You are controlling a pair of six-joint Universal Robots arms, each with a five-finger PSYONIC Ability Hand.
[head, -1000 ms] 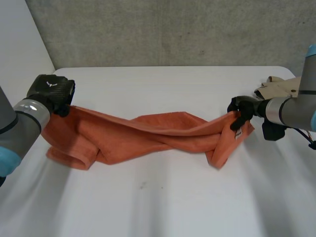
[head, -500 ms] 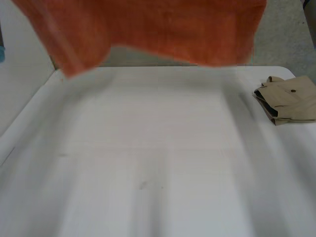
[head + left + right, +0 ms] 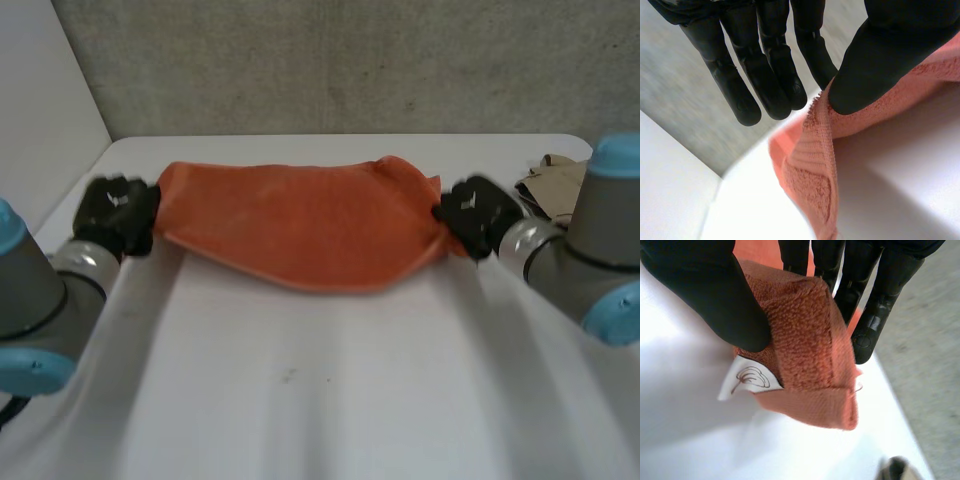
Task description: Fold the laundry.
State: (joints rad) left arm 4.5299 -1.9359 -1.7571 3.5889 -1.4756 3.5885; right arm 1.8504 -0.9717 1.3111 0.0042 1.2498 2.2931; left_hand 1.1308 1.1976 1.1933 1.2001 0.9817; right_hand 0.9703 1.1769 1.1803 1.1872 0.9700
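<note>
Grey arms [image 3: 598, 225], light-blue caps [image 3: 613, 156], black left hand [image 3: 118, 212] and right hand [image 3: 472, 213].

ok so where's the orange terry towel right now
In the head view the orange terry towel is stretched across the far half of the white table, pinched at its ends by the left hand and the right hand.

Bright, even light; soft shadow under towel [image 3: 810, 190]

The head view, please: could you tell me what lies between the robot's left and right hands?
The orange towel stretches from the left hand to the right hand, each pinching one end; the head view shows it.
</note>
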